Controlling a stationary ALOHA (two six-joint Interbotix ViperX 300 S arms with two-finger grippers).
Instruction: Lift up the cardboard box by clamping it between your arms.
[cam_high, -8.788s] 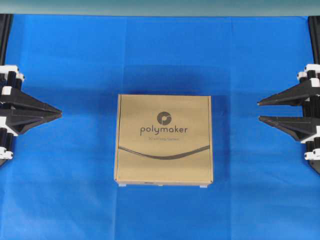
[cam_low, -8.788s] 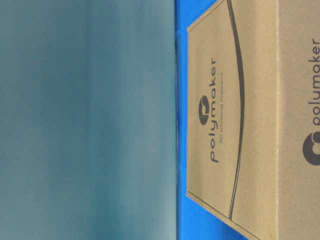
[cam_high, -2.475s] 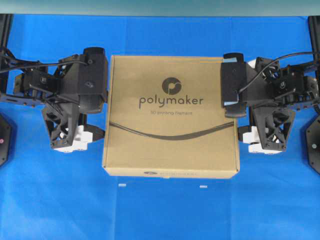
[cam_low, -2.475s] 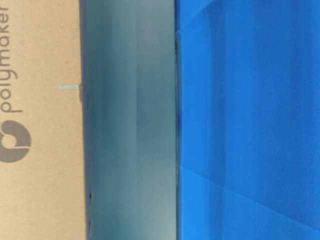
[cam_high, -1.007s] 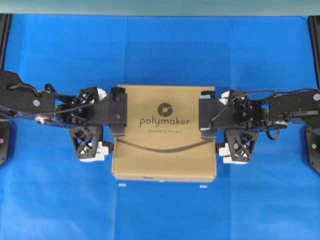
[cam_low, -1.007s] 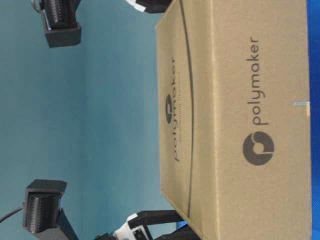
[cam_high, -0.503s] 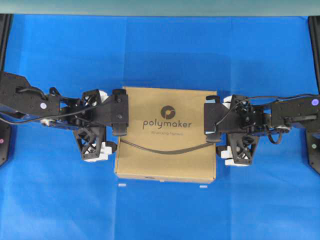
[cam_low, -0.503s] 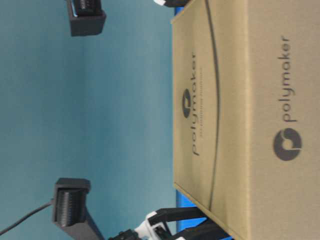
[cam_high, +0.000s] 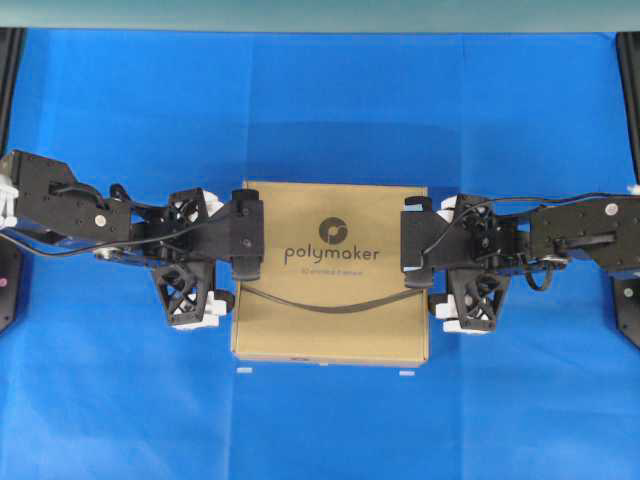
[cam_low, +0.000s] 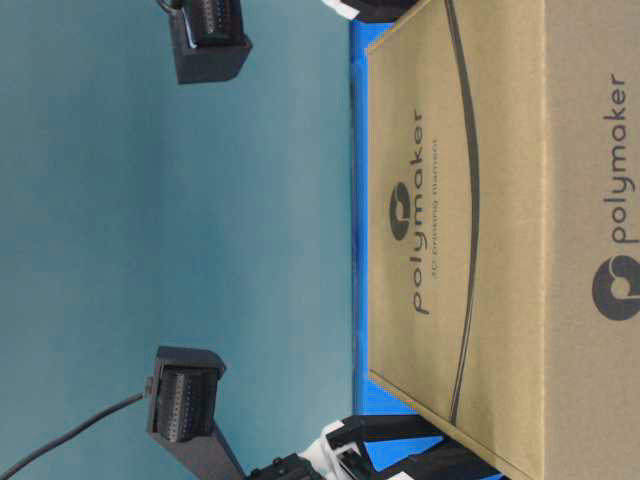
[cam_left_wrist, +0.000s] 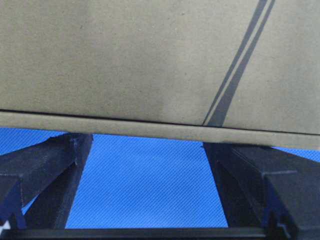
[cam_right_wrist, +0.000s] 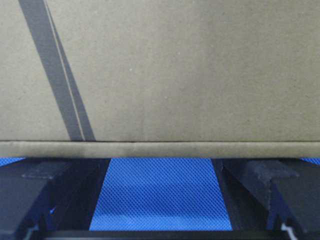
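Observation:
The brown cardboard box (cam_high: 330, 300) with the polymaker logo lies flat at the middle, low over the blue cloth (cam_high: 320, 110). Whether it touches the cloth I cannot tell. My left gripper (cam_high: 230, 268) presses against its left side and my right gripper (cam_high: 434, 266) against its right side, so the box is pinched between the two arms. In the left wrist view the box (cam_left_wrist: 125, 60) fills the top, and my left gripper (cam_left_wrist: 150, 142) stands open with only cloth between its fingers (cam_left_wrist: 45, 170). In the right wrist view the box (cam_right_wrist: 160, 75) and my open right gripper (cam_right_wrist: 161, 162) look the same.
Two small white marks (cam_high: 245, 372) lie on the cloth just in front of the box. Black frame posts (cam_high: 10, 60) stand at the far left and right edges. In the table-level view the box (cam_low: 480, 230) is close up, with black wrist camera blocks (cam_low: 185, 400) on either side.
Both arms have come down with the box pinched between them. The box looks smaller from overhead and sits lower in the table-level view. Both jaws stayed wide.

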